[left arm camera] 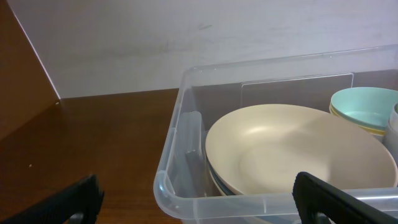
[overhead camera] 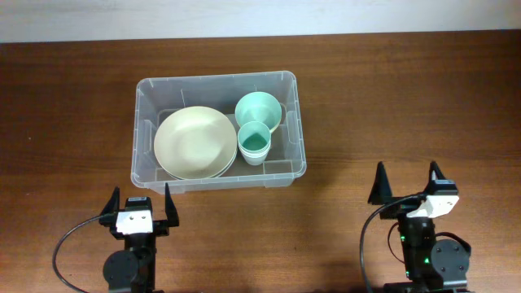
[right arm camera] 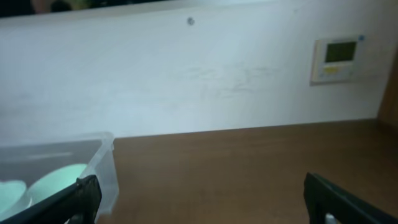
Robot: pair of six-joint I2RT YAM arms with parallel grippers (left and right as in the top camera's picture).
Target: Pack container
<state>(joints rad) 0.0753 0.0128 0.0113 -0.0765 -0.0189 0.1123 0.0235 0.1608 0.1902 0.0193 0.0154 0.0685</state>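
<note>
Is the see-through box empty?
No. The container holds a cream plate, a mint bowl and a mint cup; no lid on.

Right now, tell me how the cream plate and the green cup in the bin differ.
Colour: the plate is cream, the cup mint green. Shape: the plate is wide and shallow, the cup narrow and deep. Place: the plate fills the left side of the container, the cup stands at its right, near the green bowl. Both sit open side up inside the container.
</note>
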